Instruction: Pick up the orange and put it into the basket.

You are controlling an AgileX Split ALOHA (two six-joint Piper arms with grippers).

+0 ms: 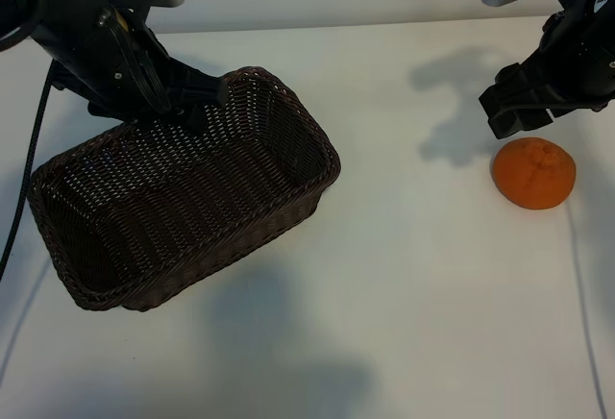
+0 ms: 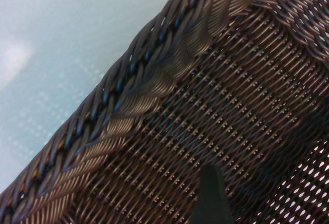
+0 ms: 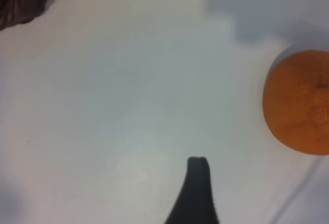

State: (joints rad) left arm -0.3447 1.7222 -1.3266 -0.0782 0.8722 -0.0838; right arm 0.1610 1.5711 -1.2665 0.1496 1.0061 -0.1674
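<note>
White counter (image 1: 404, 275), pale wall behind; shadows of both arms fall across it.

Wicker basket (image 1: 279, 184): dark brown, rectangular, braided rim, on the exterior view's left half, long axis running diagonally. It stands upright, flat on the counter. We see nothing inside it.

Left claw (image 1: 197, 102): at the basket's far rim, pitched steeply down. In the left wrist view one dark finger (image 2: 211, 196) shows over the inner weave. Jaws stand wide, apparently straddling the rim; we cannot tell whether they bear on it.

Right claw (image 1: 519, 111): hanging above the counter at the far right, released, nothing between the jaws.

Orange (image 1: 534, 174): resting on the counter just beside the right claw, toward the camera and slightly outward, well apart from the basket. Puckered top faces up.

Our judgement: the right arm is the nearer by far; the claw needs to shift over the fruit and descend before closing. The pick is not yet begun.
</note>
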